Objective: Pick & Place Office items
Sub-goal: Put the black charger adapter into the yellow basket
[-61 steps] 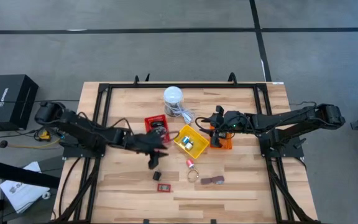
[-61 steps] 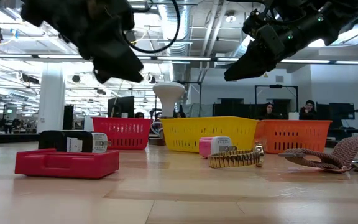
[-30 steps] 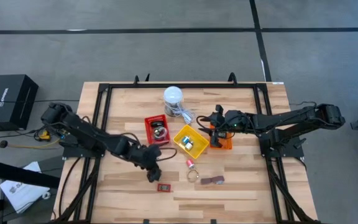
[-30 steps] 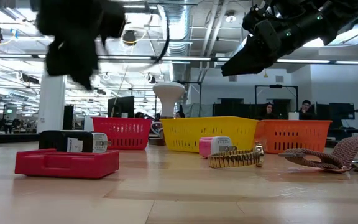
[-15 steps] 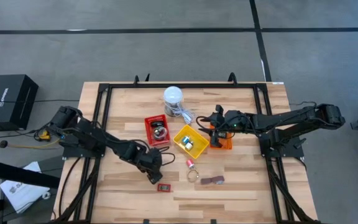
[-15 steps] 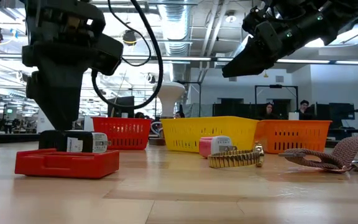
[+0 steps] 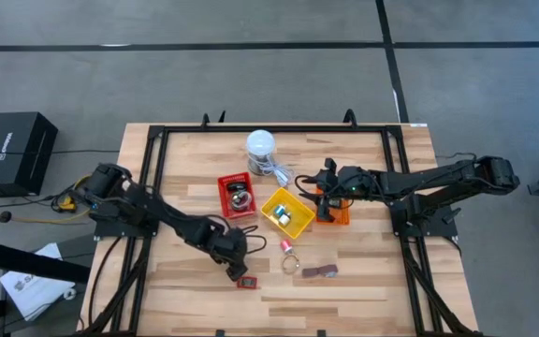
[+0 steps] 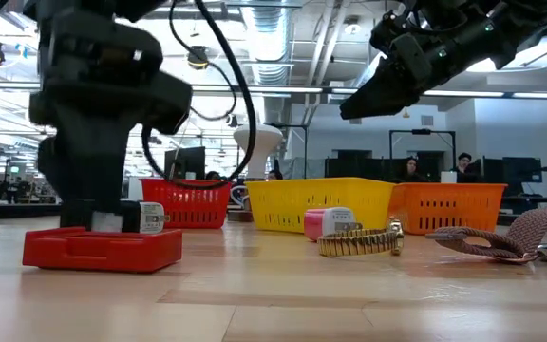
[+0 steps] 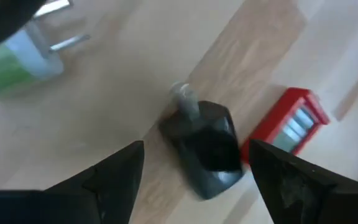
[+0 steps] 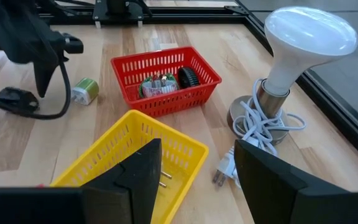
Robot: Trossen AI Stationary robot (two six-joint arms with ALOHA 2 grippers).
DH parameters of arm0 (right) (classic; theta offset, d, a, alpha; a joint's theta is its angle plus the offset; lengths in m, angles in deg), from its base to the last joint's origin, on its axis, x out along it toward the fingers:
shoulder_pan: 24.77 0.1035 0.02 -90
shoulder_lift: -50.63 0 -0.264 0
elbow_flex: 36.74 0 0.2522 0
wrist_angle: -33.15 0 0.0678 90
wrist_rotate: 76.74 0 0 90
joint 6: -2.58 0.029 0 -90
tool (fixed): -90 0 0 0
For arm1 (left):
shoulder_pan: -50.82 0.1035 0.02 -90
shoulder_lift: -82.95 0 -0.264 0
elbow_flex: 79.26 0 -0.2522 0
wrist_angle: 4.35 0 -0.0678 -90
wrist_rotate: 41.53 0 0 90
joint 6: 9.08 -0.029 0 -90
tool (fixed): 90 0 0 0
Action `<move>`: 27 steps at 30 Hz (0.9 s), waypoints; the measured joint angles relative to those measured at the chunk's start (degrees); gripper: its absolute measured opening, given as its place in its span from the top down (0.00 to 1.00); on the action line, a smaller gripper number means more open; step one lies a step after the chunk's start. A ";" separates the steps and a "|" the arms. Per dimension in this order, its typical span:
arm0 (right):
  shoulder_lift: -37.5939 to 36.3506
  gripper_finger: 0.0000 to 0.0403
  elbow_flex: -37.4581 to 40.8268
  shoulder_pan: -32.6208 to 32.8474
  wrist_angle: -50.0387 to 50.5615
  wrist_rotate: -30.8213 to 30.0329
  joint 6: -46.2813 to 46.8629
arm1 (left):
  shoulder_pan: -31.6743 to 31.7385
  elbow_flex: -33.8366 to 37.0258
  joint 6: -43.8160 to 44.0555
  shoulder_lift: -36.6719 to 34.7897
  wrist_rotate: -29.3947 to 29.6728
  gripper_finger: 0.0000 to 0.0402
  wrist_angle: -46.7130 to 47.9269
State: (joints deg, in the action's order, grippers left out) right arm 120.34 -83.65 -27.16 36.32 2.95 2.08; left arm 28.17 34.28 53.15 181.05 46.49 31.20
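My left gripper (image 7: 234, 261) is low over the table's near middle, open, pointing down. Its fingers stand on either side of a small black plug-like piece (image 9: 207, 149), which lies on the wood next to a flat red box (image 7: 245, 281). In the low view the gripper (image 8: 88, 204) hides the piece's left part. A green-and-white cylinder (image 9: 17, 62) lies nearby. A pink piece (image 7: 287, 245), a metal ring band (image 8: 361, 242) and a brown strap (image 7: 321, 271) lie near the front. My right gripper (image 7: 326, 203) hovers open above the orange tray (image 7: 340, 213).
Red tray (image 7: 236, 195) holding small items, yellow tray (image 7: 285, 212) and the orange tray sit in a row mid-table. A white lamp with a coiled cable (image 7: 262, 148) stands behind them. Bare wood lies along the near edge. People sit in the room beyond (image 8: 471, 166).
My left gripper has moved toward the table's near edge and come down from well above the table until its fingers straddle the black piece beside the red box. The right arm has kept still.
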 joint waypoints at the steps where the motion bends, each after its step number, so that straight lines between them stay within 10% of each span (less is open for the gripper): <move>1: 0.00 0.52 0.00 0.00 0.20 0.00 0.00 | 0.00 0.00 0.12 0.58 0.00 0.29 -0.23; 27: 0.00 0.52 0.02 -0.04 0.29 0.00 0.02 | 0.77 0.09 -2.50 1.43 1.46 0.61 -1.09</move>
State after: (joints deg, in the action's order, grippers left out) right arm 120.34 -83.63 -27.21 36.62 2.95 2.11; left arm 28.94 34.36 50.65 182.48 47.96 30.11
